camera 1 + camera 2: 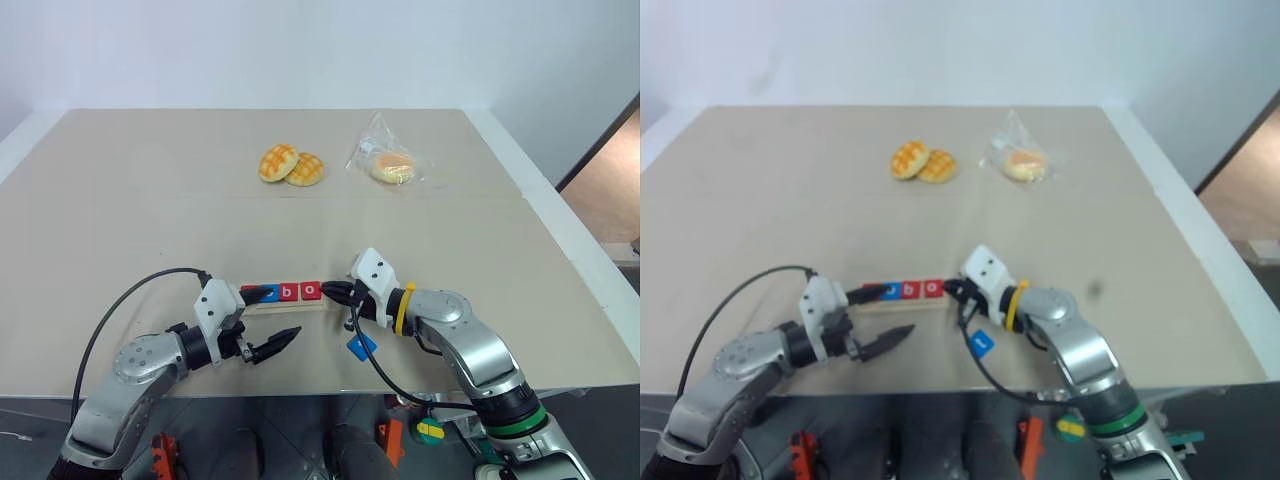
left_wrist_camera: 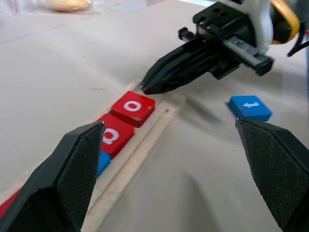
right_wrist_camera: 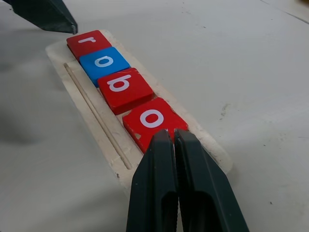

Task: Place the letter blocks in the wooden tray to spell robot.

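Observation:
The wooden tray (image 3: 91, 116) lies near the table's front edge. It holds a row of letter blocks: red r (image 3: 88, 42), blue o (image 3: 104, 62), red b (image 3: 123, 87) and red o (image 3: 152, 121). My right gripper (image 3: 169, 135) is shut with nothing between its fingers. Its tips rest at the outer edge of the red o, at the tray's right end (image 1: 327, 292). A blue t block (image 1: 361, 346) lies flat on the table, in front of the tray's right end and below my right wrist. My left gripper (image 1: 283, 312) stands open at the tray's left end, one finger over the first blocks.
Two golden buns (image 1: 291, 165) and a bun in a clear bag (image 1: 392, 165) sit far back on the table. A black cable (image 1: 130, 295) loops from my left arm. The table's front edge (image 1: 300, 392) is close in front of the blue t.

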Robot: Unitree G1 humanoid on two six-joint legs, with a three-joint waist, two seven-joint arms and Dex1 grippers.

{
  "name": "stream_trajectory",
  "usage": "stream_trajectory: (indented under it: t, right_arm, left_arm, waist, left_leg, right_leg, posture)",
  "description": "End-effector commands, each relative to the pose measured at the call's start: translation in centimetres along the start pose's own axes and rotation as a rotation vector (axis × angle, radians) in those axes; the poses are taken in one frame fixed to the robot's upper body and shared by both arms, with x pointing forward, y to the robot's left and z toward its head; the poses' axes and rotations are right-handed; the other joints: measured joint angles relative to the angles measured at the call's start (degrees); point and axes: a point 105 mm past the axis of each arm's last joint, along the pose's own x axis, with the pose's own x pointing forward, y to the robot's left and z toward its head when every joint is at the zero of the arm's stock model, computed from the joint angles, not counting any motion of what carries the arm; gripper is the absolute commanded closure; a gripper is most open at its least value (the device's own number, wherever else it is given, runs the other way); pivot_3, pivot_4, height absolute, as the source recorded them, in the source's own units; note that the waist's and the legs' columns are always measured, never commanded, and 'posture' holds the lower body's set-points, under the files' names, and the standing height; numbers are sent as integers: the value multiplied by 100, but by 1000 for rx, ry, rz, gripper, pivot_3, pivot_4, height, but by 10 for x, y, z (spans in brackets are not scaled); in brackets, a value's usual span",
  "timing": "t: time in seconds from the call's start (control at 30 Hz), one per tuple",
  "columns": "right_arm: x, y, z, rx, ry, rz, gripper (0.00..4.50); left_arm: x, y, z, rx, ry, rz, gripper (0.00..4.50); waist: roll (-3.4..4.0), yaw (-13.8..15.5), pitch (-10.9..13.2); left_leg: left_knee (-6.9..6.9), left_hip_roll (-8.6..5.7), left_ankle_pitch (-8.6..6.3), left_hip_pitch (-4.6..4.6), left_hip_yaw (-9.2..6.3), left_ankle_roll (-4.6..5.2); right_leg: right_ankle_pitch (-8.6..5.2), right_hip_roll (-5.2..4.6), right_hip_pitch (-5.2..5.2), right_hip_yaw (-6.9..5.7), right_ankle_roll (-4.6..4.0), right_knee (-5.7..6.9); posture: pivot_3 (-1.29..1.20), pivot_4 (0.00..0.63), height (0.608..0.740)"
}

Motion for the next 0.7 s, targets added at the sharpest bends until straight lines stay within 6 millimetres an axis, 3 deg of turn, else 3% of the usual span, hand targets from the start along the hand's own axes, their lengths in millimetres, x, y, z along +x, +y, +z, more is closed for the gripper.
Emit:
stream_trajectory:
  t: [0.03,0.7]
  right_arm:
    - [-1,-1,8,-34,-25,0,4396]
    - [12,10,10,-46,-34,37,4396]
  left_arm:
    - [-2,-9,13,31,-29,-49,0]
    - [-1,-8,10,62,-8,-35,0]
  waist:
    - [0,0,0]
    - [0,0,0]
  left_leg:
    - [0,0,0,0,0,0]
    - [0,1,0,1,-1,0]
  right_leg:
    - [0,0,0,0,0,0]
    - [1,2,0,-1,-2,0]
  posture:
    - [0,150,740]
    - [0,150,740]
